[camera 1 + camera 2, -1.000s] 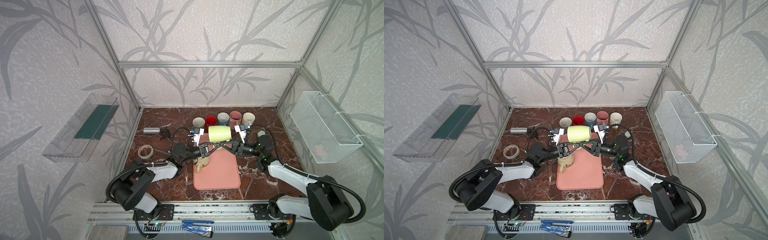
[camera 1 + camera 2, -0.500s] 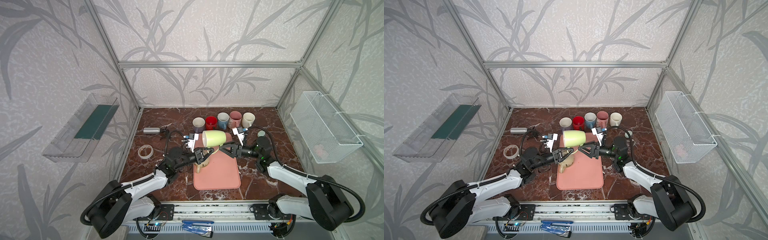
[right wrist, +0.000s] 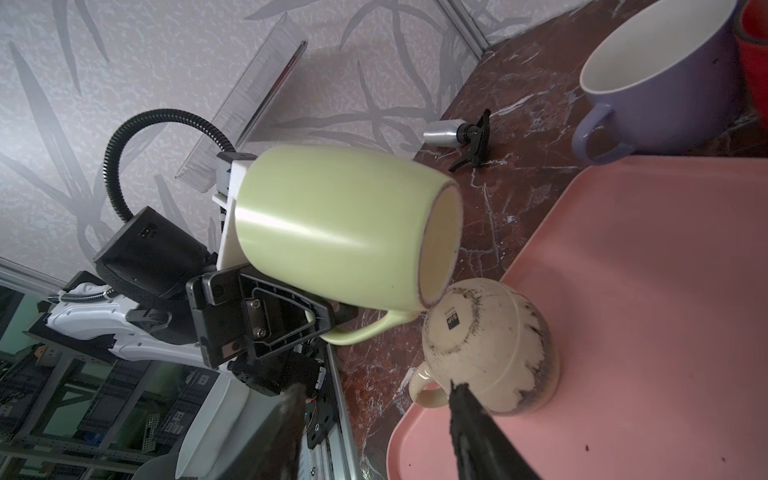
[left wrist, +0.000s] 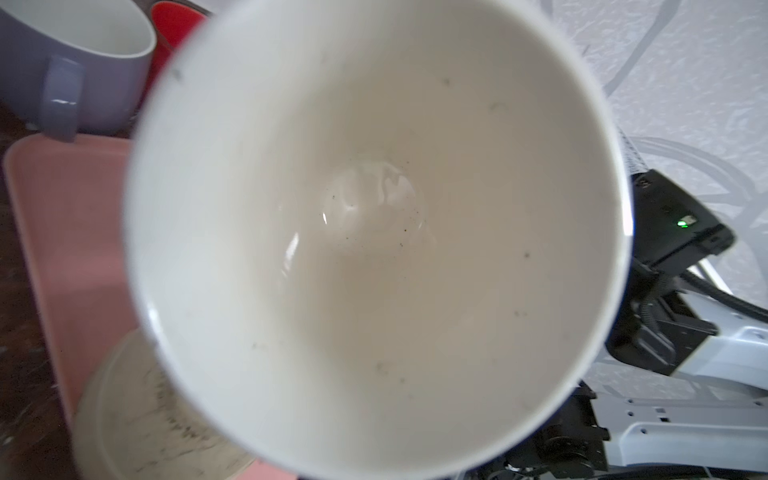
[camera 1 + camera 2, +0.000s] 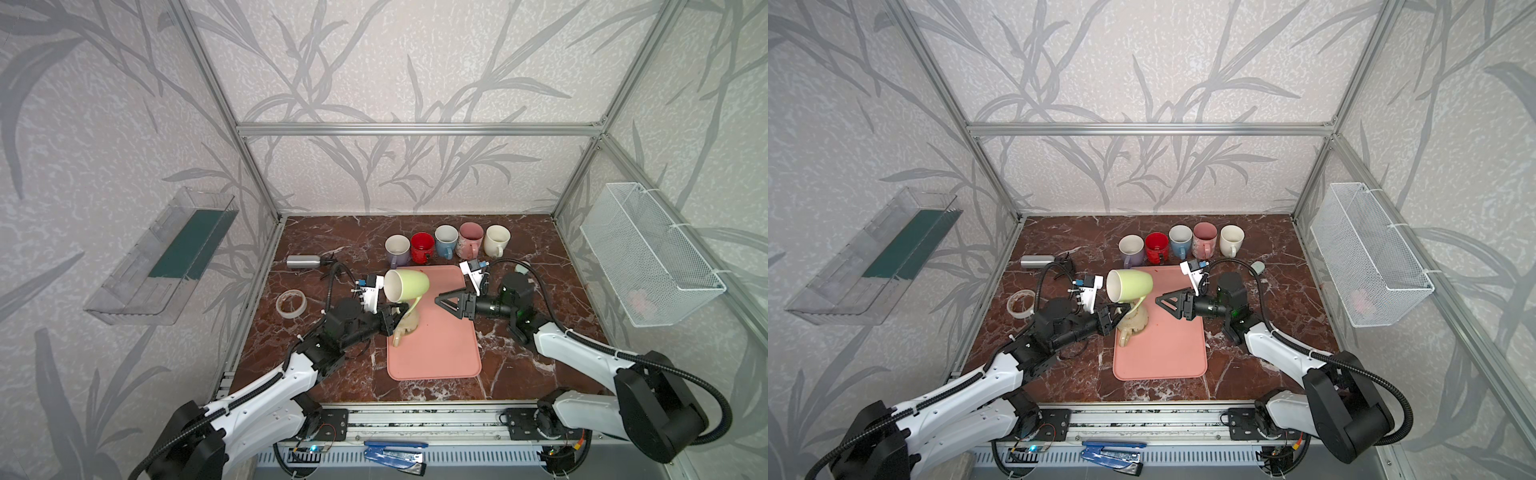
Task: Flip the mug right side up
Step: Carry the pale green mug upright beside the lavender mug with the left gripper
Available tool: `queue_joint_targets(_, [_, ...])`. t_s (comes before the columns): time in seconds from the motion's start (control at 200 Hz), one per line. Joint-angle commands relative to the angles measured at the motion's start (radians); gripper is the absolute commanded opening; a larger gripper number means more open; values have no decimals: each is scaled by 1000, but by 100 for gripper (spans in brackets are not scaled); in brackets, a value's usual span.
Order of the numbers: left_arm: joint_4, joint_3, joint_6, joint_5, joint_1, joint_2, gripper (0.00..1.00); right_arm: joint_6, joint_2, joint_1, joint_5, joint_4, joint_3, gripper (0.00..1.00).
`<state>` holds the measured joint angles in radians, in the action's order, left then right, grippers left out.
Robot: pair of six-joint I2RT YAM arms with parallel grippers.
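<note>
The light green mug (image 5: 409,284) (image 5: 1131,284) hangs on its side above the pink tray (image 5: 440,345), its white mouth turned to the left. My left gripper (image 5: 397,309) (image 5: 1115,311) is shut on the mug's handle from below, and this shows plainly in the right wrist view (image 3: 328,320). In the left wrist view the mug's inside (image 4: 374,232) fills the picture and hides the jaws. My right gripper (image 5: 442,301) (image 3: 376,388) stands open and empty to the right of the mug, apart from it.
A stained beige mug (image 5: 409,328) (image 3: 490,345) sits upside down on the tray just under the green one. Several upright mugs (image 5: 422,245) line the back. A metal spray bottle (image 5: 301,262) and a tape roll (image 5: 291,302) lie at the left. A wire basket (image 5: 648,257) hangs on the right wall.
My right gripper opened, let go of the mug and sank a little. The left arm pulled back a little with the mug, whose mouth now faces left.
</note>
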<state>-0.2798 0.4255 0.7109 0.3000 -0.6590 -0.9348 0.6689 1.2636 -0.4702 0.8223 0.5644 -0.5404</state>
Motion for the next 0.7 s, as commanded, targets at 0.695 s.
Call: queue_joint_targets(0.695, [752,411,-294,-463,17,98,0,-211,-70,-100,-204,-416,-116,57])
